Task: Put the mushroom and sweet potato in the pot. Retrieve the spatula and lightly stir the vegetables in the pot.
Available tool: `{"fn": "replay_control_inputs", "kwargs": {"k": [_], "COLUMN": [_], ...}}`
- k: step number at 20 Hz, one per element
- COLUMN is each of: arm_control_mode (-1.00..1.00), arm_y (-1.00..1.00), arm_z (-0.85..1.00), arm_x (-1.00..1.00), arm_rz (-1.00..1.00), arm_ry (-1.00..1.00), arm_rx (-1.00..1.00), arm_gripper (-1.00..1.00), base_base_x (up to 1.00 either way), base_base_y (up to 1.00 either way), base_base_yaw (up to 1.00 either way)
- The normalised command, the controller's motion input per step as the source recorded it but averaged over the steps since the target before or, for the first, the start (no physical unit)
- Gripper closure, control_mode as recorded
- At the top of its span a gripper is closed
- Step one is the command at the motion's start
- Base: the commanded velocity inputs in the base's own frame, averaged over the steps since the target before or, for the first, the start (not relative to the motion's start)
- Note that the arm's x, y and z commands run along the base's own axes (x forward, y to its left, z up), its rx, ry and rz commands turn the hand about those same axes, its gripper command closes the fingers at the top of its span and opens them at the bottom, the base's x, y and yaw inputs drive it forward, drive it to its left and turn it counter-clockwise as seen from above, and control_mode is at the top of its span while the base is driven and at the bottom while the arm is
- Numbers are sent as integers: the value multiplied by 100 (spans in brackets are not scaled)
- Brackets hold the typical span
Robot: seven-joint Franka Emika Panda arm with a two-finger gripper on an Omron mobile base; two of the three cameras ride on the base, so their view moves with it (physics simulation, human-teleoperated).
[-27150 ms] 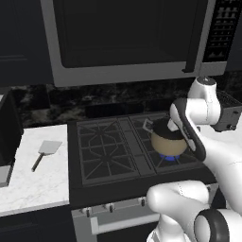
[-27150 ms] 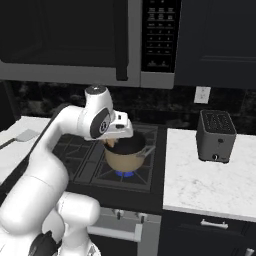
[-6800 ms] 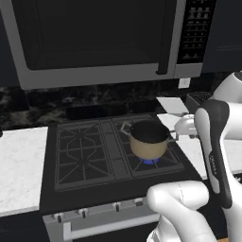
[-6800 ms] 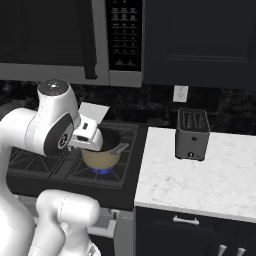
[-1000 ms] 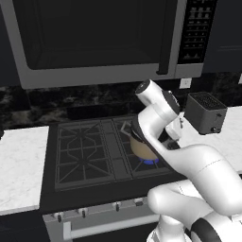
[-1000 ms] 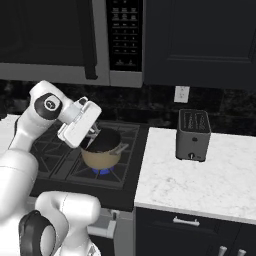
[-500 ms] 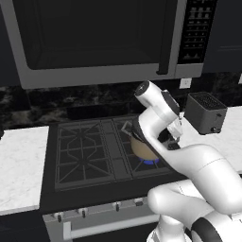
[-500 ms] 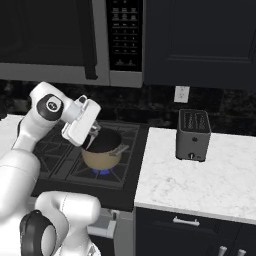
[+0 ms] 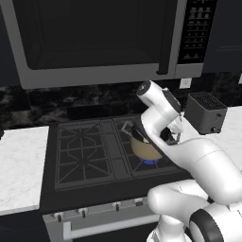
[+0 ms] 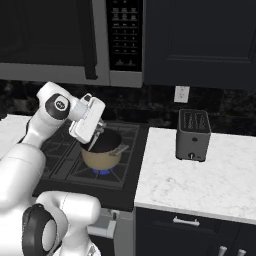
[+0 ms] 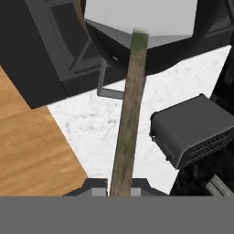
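jaws clenched on spatula (image 11: 129, 114) handle, blade down inside pot (image 10: 101, 156). pot on front right burner of stove (image 9: 85, 153), blue flame under it. toaster (image 10: 192, 134) well apart on white marble surface (image 10: 200, 180) right of stove. microwave (image 9: 94, 40) hung overhead. arm's own link blocking pot's far rim in left base view; contents hidden.

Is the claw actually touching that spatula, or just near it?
Touching. In the hand view the spatula handle runs straight up from between the two fingertips of the claw, which is shut on it.
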Motion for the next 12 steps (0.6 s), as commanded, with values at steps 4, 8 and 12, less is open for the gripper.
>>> {"fn": "replay_control_inputs", "kwargs": {"k": [4, 8, 12], "arm_control_mode": [-100, -100, -100], "arm_y": [-2, 0, 0], "arm_z": [-8, -14, -17], "arm_x": [42, 35, 25], "arm_rz": [0, 0, 0], "arm_ry": [-6, -2, -5], "arm_rx": [-5, -8, -8], "arm_gripper": [100, 100, 100], "base_base_x": [0, 0, 0], "base_base_y": [0, 0, 0], "base_base_yaw": [0, 0, 0]}}
